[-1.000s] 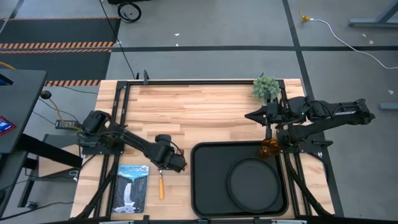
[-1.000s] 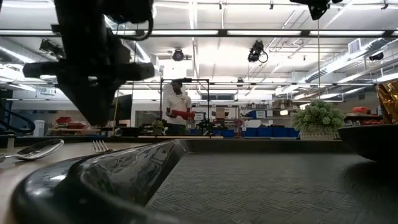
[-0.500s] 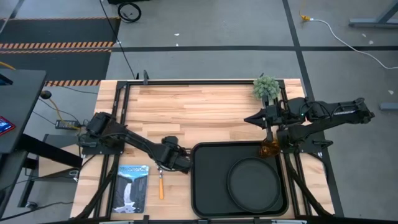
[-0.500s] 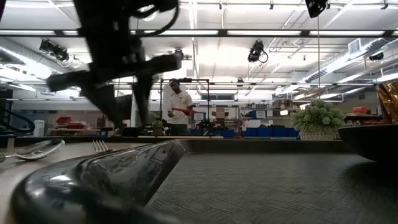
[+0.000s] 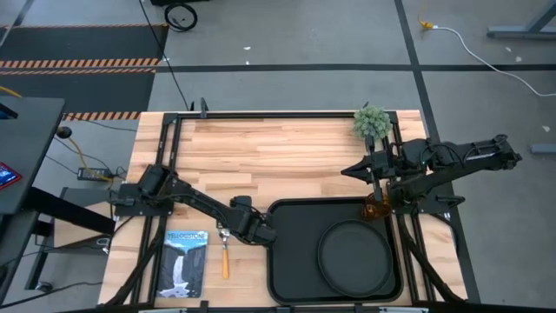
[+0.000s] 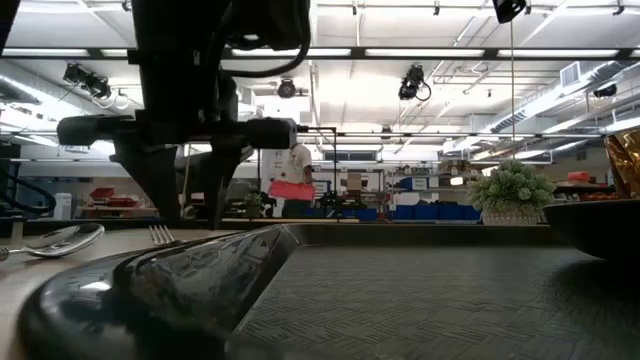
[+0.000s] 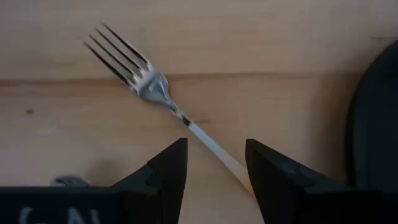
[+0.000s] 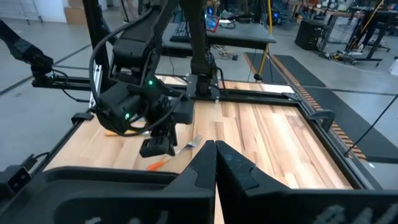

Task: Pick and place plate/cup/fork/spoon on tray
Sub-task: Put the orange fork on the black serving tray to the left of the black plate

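High view, lower left: a booklet (image 5: 185, 262) with a waterfall picture lies on the bench (image 5: 287, 156); its title line reads "Yellowstone". Just right of it an orange-handled utensil (image 5: 225, 258) lies lengthwise, its head hidden under the left arm, so which piece it is cannot be told there. The left pincer (image 5: 258, 233) sits at the left edge of the tray (image 5: 291, 261), a large black rectangle with rounded corners and a raised rim filling the lower middle. In the left wrist view its fingers (image 7: 166, 177) stand spread either side of the fork (image 7: 168, 106), not touching it: four silver tines pointing to the upper left, a pale handle running down between the fingers, its end cut off behind one of them. The tray's dark rim shows at that frame's right edge.

On the tray's right half rests the plate (image 5: 354, 254), round, matte black, rimmed. At the tray's upper right corner is the cup (image 5: 376, 208), amber and translucent, partly covered by the right pincer (image 5: 377, 184), which is not holding it. A small green plant (image 5: 371, 123) stands at the bench's upper right.

Low view, far left: the spoon (image 6: 55, 240), silver bowl only, handle out of frame.
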Action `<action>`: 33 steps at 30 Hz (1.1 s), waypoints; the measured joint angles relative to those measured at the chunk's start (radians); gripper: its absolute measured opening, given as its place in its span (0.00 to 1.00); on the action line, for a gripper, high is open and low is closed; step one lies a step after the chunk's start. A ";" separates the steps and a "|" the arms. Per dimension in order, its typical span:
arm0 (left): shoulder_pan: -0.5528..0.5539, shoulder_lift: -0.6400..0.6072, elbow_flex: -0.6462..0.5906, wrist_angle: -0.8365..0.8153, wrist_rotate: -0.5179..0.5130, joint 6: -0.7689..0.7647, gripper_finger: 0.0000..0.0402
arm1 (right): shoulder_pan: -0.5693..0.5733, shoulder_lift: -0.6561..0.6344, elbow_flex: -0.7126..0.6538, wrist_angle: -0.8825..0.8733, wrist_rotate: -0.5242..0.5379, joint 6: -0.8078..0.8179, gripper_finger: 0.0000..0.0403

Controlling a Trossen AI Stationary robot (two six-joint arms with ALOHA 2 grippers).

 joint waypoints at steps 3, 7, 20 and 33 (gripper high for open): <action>0.000 0.000 0.000 0.004 0.025 -0.016 0.42 | 0.005 0.000 0.000 0.014 0.000 -0.006 0.02; 0.004 0.000 0.000 -0.001 0.043 -0.038 0.42 | 0.023 0.000 0.000 0.036 -0.004 -0.010 0.02; 0.030 0.004 -0.066 0.056 0.095 -0.042 0.42 | 0.089 0.000 0.000 0.046 -0.006 -0.025 0.02; 0.043 0.003 -0.074 0.080 0.166 0.222 0.23 | 0.096 0.000 0.000 0.053 0.002 -0.025 0.02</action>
